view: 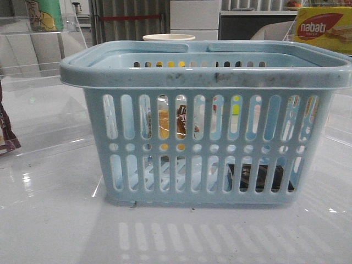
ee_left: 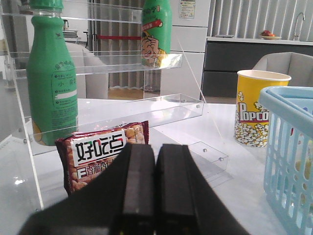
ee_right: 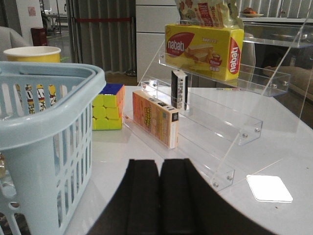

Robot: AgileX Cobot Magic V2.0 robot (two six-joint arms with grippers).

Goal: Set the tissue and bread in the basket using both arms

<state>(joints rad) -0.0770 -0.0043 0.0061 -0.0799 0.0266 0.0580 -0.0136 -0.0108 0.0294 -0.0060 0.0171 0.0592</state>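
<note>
Two task items: both lie inside the basket (view: 209, 74), seen through its slots in the front view.
Bread (view: 181, 122): golden-brown in crinkly wrap with a dark label, leaning at the left-middle of the basket behind the upper slots.
Tissue (view: 258, 177): flat black packet on the basket floor, toward the right side, behind the lower slots.
Basket: light-blue, upright on the white worktop (view: 55, 220), filling the middle of the front view, rim scuffed with dark marks.
Left gripper (ee_left: 155, 181): black fingers pressed together with nothing between them, held outside the basket with the basket wall at its side.
Right gripper (ee_right: 160, 191): fingers likewise closed flat against each other, empty, beside the basket's other end.
Snack packet (ee_left: 105, 154): maroon-brown with white label, beyond the left gripper, near a green bottle (ee_left: 51, 83) on a clear shelf.
Popcorn cup (ee_left: 257, 107): yellow, standing just beyond the basket.
Right-side items: puzzle cube (ee_right: 108, 106) close to the basket, orange box (ee_right: 155, 117) leaning at the clear rack, yellow wafer box (ee_right: 203, 49) on its shelf.
</note>
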